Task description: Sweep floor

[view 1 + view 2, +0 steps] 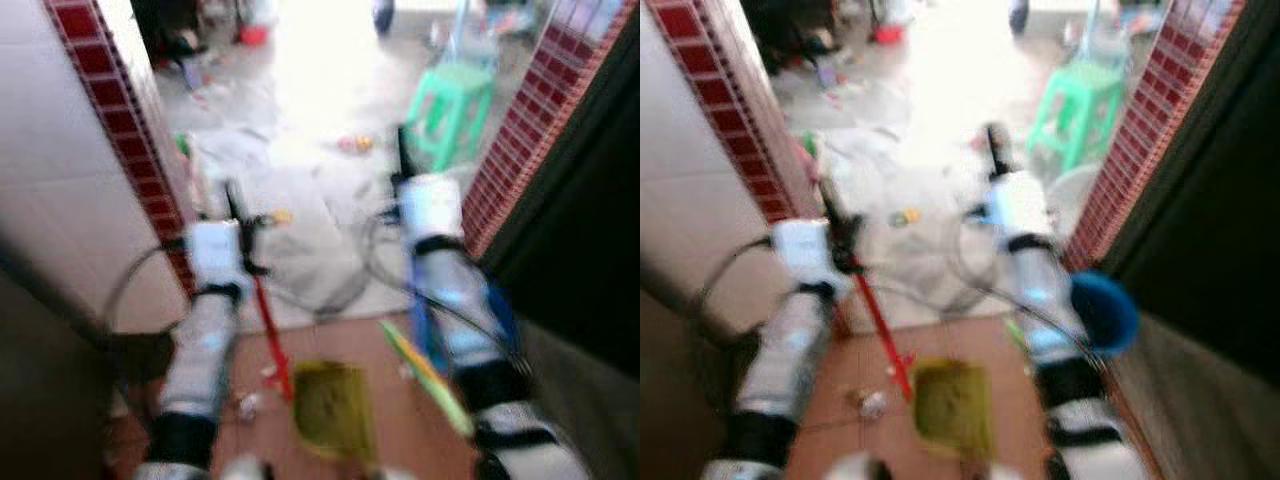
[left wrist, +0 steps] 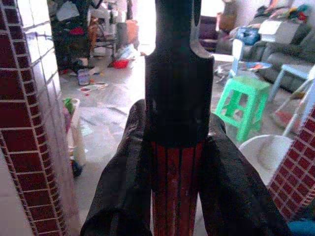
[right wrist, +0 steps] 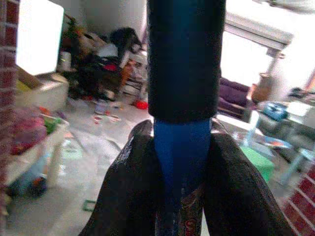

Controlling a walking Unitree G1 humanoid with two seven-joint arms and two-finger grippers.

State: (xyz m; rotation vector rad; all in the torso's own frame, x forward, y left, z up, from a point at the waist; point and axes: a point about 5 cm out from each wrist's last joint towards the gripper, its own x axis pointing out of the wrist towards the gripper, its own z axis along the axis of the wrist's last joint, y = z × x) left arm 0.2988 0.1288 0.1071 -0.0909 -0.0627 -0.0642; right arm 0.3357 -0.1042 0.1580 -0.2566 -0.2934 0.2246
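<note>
Carrying both tools through the tiled doorway | left gripper clenched round red dustpan handle, yellow-green dustpan low on brown floor | right gripper clamped on blue broom handle | judgement: hold pan flat, sweep short strokes toward it, litter lies ahead.

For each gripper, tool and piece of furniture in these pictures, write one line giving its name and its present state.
Left gripper: shut on the red handle.
Red handle: held, slanting down to the floor.
Dustpan: yellow-green, resting on the tiled floor.
Right gripper: shut on the blue handle.
Blue handle: held between the fingers.
Green stool: upright on the floor beyond the doorway.
</note>
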